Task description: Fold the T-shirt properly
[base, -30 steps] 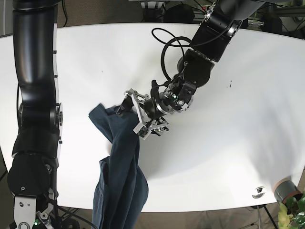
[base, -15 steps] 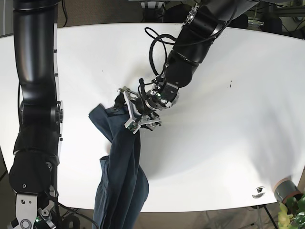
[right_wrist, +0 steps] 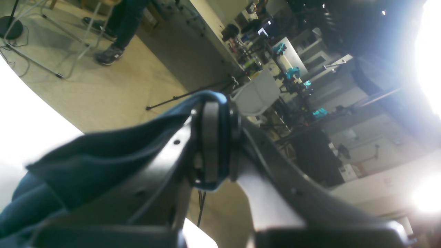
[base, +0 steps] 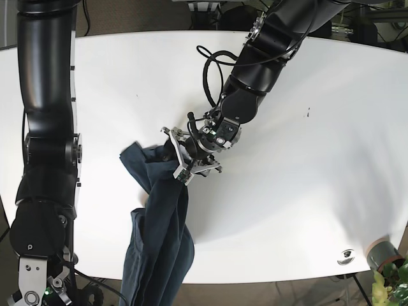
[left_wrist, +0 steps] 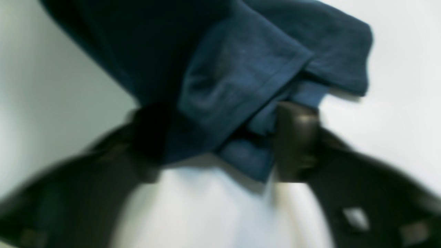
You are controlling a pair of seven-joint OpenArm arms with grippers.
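The dark blue T-shirt (base: 159, 217) lies bunched on the white table (base: 306, 191), running from the middle down over the front edge. My left gripper (base: 180, 162) sits at its upper end. In the left wrist view its fingers (left_wrist: 296, 137) stand apart on either side of a folded hem of the T-shirt (left_wrist: 241, 69), and the left gripper (left_wrist: 222, 137) is open around that cloth. My right gripper (right_wrist: 218, 113) is shut on a fold of the T-shirt (right_wrist: 86, 165), which drapes over its fingertips. The base view does not show the right gripper's fingertips.
My right arm (base: 48, 127) stands as a black column along the table's left side. A grey cup (base: 381, 252) and a plant (base: 395, 280) sit at the front right corner, with a small round object (base: 346, 255) near them. A cable loop (base: 217, 64) hangs off the left arm.
My left arm has lowered its open gripper onto the T-shirt's upper end. The cloth there has bunched slightly. The right arm has hardly moved.
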